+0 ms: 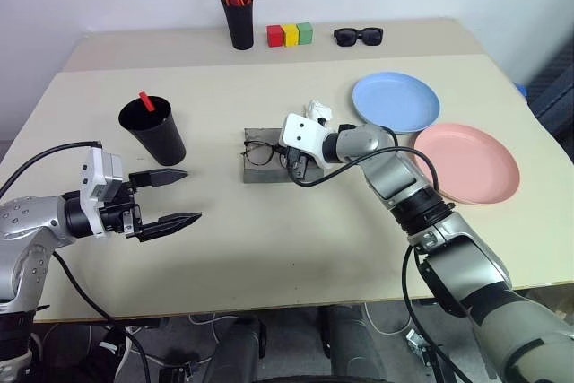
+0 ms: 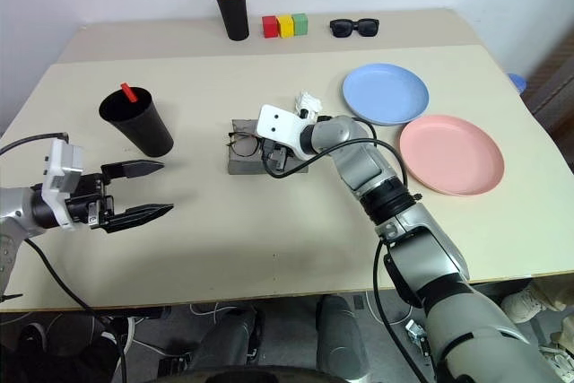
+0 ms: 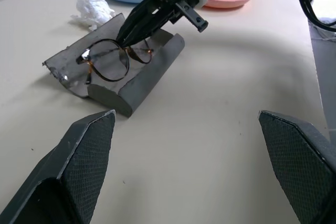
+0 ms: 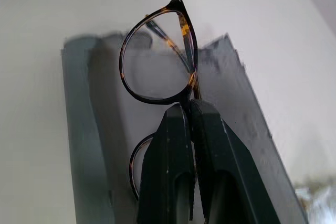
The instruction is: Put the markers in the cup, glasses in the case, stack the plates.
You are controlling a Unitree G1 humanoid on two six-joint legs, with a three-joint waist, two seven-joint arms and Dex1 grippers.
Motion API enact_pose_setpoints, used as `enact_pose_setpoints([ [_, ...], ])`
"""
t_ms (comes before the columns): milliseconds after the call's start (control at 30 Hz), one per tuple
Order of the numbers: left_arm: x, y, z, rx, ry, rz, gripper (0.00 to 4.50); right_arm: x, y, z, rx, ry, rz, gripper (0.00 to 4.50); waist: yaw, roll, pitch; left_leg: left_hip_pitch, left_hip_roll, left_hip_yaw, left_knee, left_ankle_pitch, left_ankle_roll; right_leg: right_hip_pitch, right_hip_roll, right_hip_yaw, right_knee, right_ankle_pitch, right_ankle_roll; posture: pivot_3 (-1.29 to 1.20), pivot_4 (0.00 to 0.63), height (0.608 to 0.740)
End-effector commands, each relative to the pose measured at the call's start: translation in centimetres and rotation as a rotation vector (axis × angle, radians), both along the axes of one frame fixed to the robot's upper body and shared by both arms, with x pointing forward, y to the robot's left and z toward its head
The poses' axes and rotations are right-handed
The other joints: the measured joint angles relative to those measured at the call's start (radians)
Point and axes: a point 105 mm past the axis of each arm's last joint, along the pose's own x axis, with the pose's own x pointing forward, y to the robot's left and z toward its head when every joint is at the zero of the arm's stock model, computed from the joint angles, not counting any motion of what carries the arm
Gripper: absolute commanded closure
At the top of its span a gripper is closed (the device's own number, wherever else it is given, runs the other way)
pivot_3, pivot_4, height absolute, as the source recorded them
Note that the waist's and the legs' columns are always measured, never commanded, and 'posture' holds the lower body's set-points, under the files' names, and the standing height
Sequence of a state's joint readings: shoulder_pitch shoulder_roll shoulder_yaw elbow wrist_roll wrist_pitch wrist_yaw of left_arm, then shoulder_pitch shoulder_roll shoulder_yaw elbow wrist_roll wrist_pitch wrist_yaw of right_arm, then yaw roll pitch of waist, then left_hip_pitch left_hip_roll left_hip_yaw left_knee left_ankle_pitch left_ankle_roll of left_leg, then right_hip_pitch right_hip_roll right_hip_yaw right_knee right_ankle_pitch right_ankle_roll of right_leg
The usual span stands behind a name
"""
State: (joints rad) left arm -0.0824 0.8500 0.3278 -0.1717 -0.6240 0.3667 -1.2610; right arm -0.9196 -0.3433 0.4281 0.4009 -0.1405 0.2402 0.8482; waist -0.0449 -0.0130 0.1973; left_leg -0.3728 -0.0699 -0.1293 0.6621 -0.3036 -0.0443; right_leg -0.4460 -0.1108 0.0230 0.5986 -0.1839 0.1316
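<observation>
The right gripper [image 3: 126, 36], its fingers clenched on the bridge of the glasses [image 3: 113, 61], holds the tortoiseshell frame over the open grey case [image 1: 262, 168] at mid-table — lenses upright above the felt lining. The left gripper [image 1: 172, 196] hovers apart nearby, jaws spread wide and empty, just in front of the black cup [image 1: 152, 130], where a red-tipped marker [image 1: 145, 102] stands. The blue plate [image 1: 395, 101] and the pink plate [image 1: 467, 162] lie side by side, rims nearly touching, unstacked.
</observation>
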Motion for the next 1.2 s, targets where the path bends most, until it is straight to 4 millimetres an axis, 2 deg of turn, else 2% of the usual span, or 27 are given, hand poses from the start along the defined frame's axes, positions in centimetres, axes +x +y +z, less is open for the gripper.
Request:
enact_pose_setpoints([
  [33,-0.1,-0.3,0.8,0.004,-0.029,-0.018,0.00,-0.2,0.1,0.3,-0.015,-0.002,0.013,4.40,0.000,0.000,0.000,0.000,0.000,0.000,0.000,0.000,0.000,0.000,0.000,0.000,0.000,0.000,0.000,0.00,0.150,0.740],
  [233,0.0,-0.4,0.9,0.001,-0.031,-0.018,0.00,-0.5,-0.4,0.6,-0.053,0.005,0.028,4.40,0.000,0.000,0.000,0.000,0.000,0.000,0.000,0.000,0.000,0.000,0.000,0.000,0.000,0.000,0.000,0.00,0.150,0.740],
  [433,0.0,-0.4,0.9,0.003,-0.030,-0.020,0.00,-1.8,0.0,0.1,-0.050,0.075,0.091,4.40,0.000,0.000,0.000,0.000,0.000,0.000,0.000,0.000,0.000,0.000,0.000,0.000,0.000,0.000,0.000,0.00,0.150,0.740],
  [533,0.0,-0.4,0.8,0.005,-0.024,-0.018,0.00,-2.0,0.4,0.2,-0.017,0.108,0.100,3.66,-0.001,0.000,0.000,0.000,0.000,0.000,0.000,0.000,0.000,0.000,0.000,0.000,0.000,0.000,0.000,0.00,0.150,0.740],
  [767,0.0,-0.2,0.8,0.004,-0.019,-0.012,0.00,-1.2,0.4,1.1,0.018,0.071,0.061,0.11,0.000,0.000,0.000,0.000,0.000,0.000,0.000,0.000,0.000,0.000,0.000,0.000,0.000,0.000,0.000,0.00,0.150,0.740],
  [933,0.4,-0.2,1.0,-0.019,-0.003,-0.004,0.00,-0.7,0.0,2.3,0.078,0.076,0.027,0.04,0.000,0.000,0.000,0.000,0.000,0.000,0.000,0.000,0.000,0.000,0.000,0.000,0.000,0.000,0.000,0.00,0.150,0.740],
  [1200,1.1,-0.3,1.5,-0.058,0.011,0.015,0.00,-0.7,-0.4,5.8,0.236,0.106,0.018,0.04,0.000,0.000,0.000,0.000,0.000,0.000,0.000,0.000,0.000,0.000,0.000,0.000,0.000,0.000,0.000,0.00,0.150,0.740],
])
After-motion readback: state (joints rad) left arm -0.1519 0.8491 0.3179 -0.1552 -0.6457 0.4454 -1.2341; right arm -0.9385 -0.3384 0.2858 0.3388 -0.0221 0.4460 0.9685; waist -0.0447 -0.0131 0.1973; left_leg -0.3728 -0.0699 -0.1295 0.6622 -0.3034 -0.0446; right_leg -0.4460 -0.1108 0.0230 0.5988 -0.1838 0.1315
